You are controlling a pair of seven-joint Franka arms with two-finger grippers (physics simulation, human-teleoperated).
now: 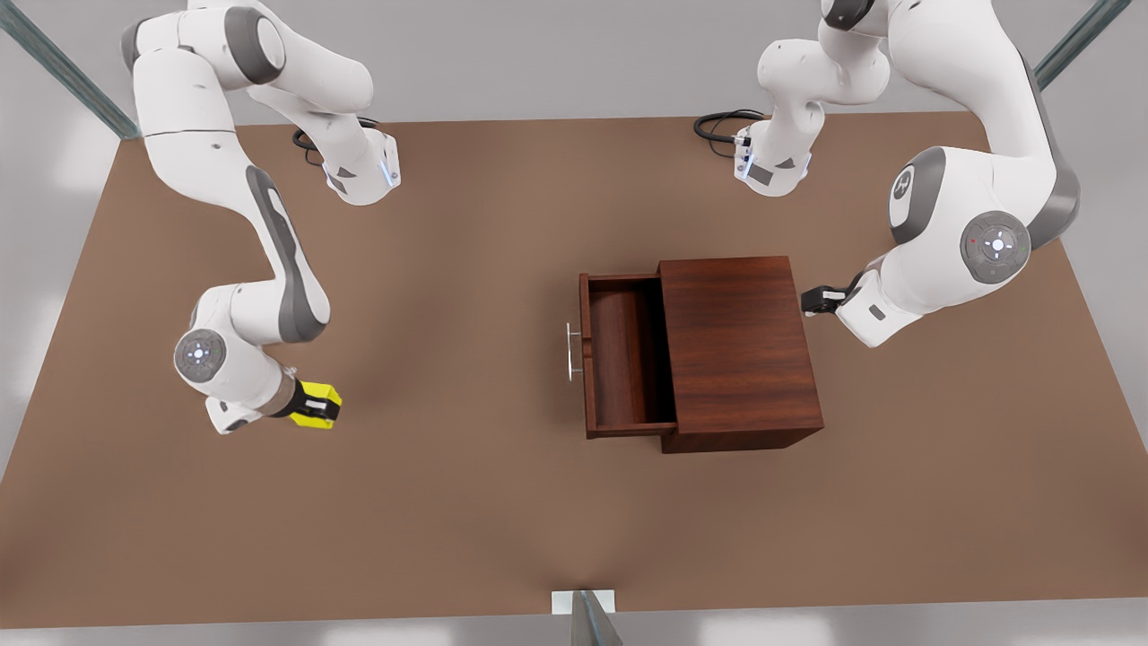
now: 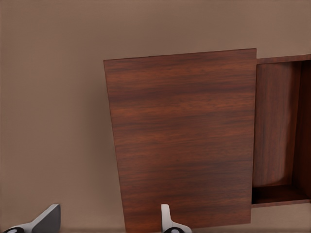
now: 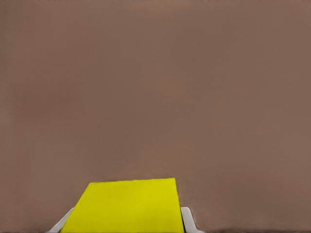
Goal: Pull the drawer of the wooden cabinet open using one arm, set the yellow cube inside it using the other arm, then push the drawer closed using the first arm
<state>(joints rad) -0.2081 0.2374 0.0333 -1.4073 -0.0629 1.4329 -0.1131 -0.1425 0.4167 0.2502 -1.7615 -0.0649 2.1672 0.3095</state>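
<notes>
The dark wooden cabinet (image 1: 740, 350) stands with its drawer (image 1: 623, 359) pulled open, the yellow cube (image 1: 319, 404) well apart, pinched between fingers.

1. I see cabinet (image 1: 740, 350) on table (image 1: 466, 502), toward front view's right.
2. Drawer (image 1: 628, 359) sticks out of cabinet's left side, handle (image 1: 571, 351) leftmost.
3. Cube (image 1: 320, 404) well left of drawer, btwn right gripper (image 1: 314, 411) fingers.
4. Left gripper (image 1: 812, 300) just beside cabinet's right side.

The cabinet (image 1: 740, 345) and its drawer (image 1: 628, 359) are dark, streaked wood with a slight sheen, and the handle (image 1: 570, 351) looks like bright metal. The cube (image 1: 319, 404) is plain, matt yellow, perhaps plastic. The table (image 1: 466, 502) is smooth, matt brown.
</notes>
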